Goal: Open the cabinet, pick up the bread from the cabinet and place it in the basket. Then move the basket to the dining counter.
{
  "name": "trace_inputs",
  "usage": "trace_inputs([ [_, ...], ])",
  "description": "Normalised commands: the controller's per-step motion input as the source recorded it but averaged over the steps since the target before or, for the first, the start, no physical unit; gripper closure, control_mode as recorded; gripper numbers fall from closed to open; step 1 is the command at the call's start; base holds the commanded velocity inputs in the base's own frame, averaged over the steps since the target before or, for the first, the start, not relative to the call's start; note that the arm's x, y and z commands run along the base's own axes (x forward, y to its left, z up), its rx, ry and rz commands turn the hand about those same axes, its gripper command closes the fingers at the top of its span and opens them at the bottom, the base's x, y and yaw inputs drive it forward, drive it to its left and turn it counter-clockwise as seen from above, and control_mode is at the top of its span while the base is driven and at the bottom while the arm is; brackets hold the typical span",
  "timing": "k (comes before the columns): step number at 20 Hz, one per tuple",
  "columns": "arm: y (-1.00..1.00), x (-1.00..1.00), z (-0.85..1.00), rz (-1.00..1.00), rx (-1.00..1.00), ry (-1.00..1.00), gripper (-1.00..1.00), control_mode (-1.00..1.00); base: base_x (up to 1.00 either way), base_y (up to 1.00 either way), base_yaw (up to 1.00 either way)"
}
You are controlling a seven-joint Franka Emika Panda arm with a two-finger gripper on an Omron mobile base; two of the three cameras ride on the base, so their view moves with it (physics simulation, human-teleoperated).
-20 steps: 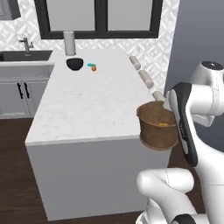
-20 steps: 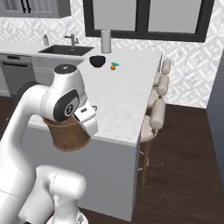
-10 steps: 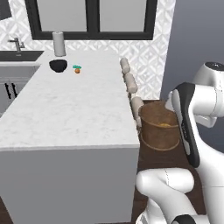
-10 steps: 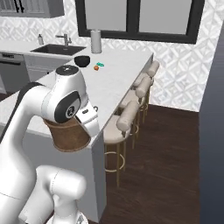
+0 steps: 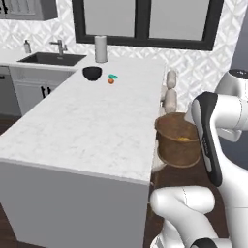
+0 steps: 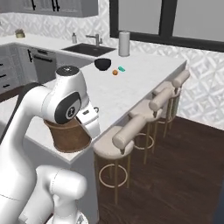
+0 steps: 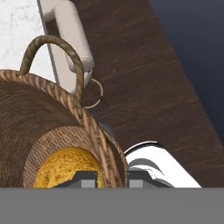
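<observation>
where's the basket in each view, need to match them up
Left base view: basket right of centre, off the dining counter's right edge.
Right base view: lower left, behind the arm.
Hand view: lower left, bread inside.
Shared landmark: the black bowl in both base views.

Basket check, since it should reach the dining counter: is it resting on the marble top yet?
No: in the left base view the basket hangs beside the dining counter, past its edge, not on it.
</observation>
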Motion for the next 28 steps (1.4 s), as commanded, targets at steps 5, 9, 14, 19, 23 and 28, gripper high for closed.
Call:
trace_inputs([
  [5, 0.00, 0.00, 0.00, 0.00, 0.00, 0.00, 1.00, 1.00, 0.08, -0.86, 0.42],
  [9, 0.00, 0.00, 0.00, 0.00, 0.00, 0.00, 1.00, 1.00, 0.05, -0.70, 0.46],
  [14, 0.00, 0.00, 0.00, 0.00, 0.00, 0.00, 1.00, 1.00, 0.20, -0.44, 0.44],
  [19, 0.00, 0.00, 0.00, 0.00, 0.00, 0.00, 1.00, 1.00, 0.31, -0.29, 0.44],
  [23, 0.00, 0.00, 0.00, 0.00, 0.00, 0.00, 1.00, 1.00, 0.33, -0.47, 0.37],
  [28, 0.00, 0.00, 0.00, 0.00, 0.00, 0.00, 1.00, 1.00, 0.26, -0.44, 0.23],
])
